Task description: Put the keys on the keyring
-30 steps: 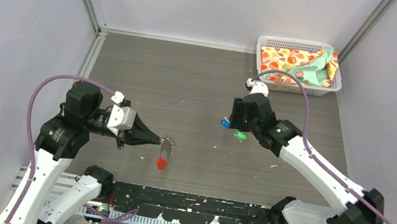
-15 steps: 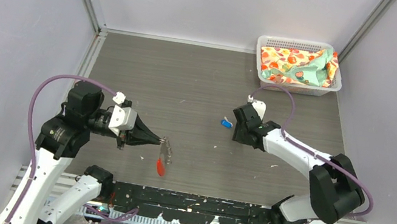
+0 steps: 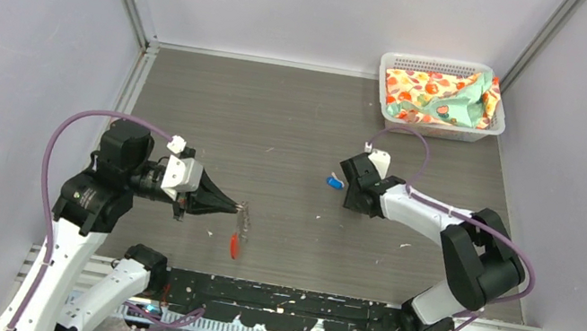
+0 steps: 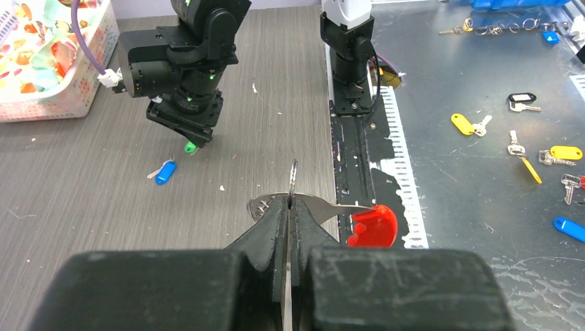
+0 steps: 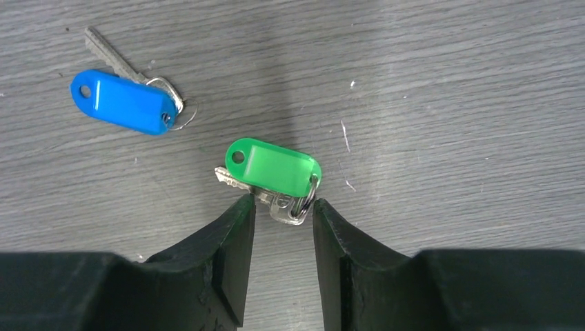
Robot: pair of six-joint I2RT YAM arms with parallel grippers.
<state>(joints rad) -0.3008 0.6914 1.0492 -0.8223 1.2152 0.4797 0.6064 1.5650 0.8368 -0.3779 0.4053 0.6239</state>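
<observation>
**Right gripper lowered over green key**

Since a second ago the right gripper (image 5: 283,207) has dropped to the table (image 3: 280,118) and narrowed. Its tips flank the metal bow of the green key (image 5: 276,167); a firm grip cannot be confirmed. The green key lies flat, with its long axis across the jaws and its blade tip pointing left. The blue key (image 5: 124,102) lies near it, blade pointing up-left. The left gripper (image 4: 290,207) is clamped on the keyring (image 4: 293,181), which stands edge-on and upright. Its red tag (image 4: 372,226) sits to the right in the left wrist view.
</observation>
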